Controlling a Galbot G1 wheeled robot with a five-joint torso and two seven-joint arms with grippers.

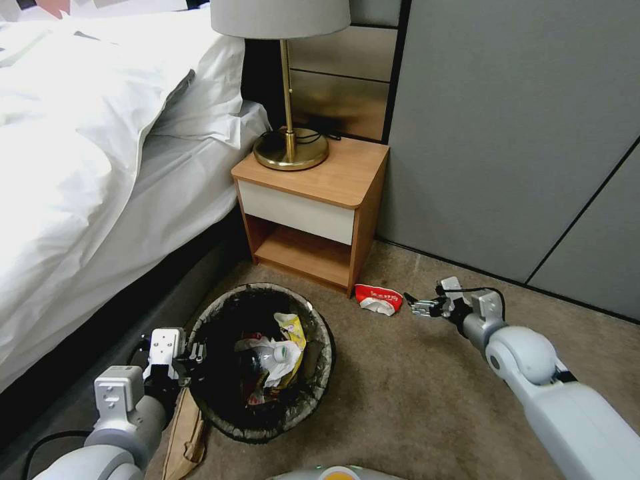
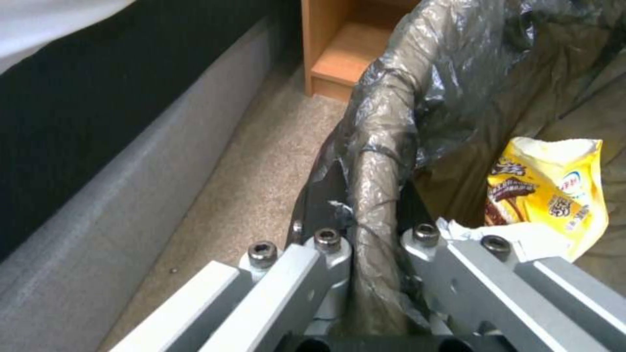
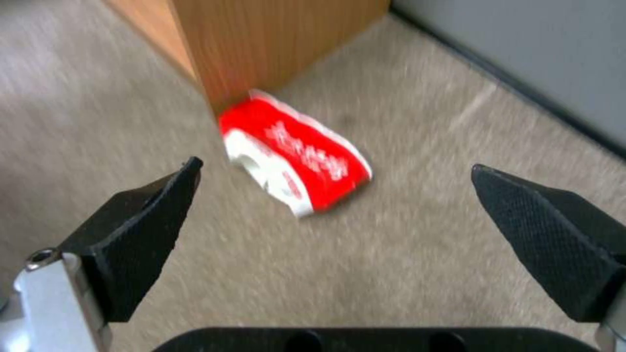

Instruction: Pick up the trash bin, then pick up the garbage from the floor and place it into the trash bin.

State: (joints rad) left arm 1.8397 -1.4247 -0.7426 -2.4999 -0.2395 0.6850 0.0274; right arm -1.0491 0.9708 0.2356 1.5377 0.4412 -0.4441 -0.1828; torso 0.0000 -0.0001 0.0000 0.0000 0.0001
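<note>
Left hand (image 2: pixel 365 230) is clamped tight on the trash bin (image 1: pixel 263 363), its fingers pinching the bag-wrapped rim at the bin's 9 o'clock, most likely so the bin travels with the robot while the other arm collects. The bin sits low in the head view at about 6 o'clock from the nightstand (image 1: pixel 313 200), with a yellow snack wrapper (image 2: pixel 551 188) and white tissue (image 1: pixel 267 353) already inside. Over at 3 o'clock from the bin, the right hand (image 3: pixel 332 195) is spread wide, holding nothing, lined up on the red crumpled packet (image 3: pixel 293 151). That packet lies on the carpet (image 1: pixel 400 387) right against the nightstand's front corner, so the approach probably has to come from the open side. A brown paper bag (image 1: pixel 183 433) lies by the left arm.
</note>
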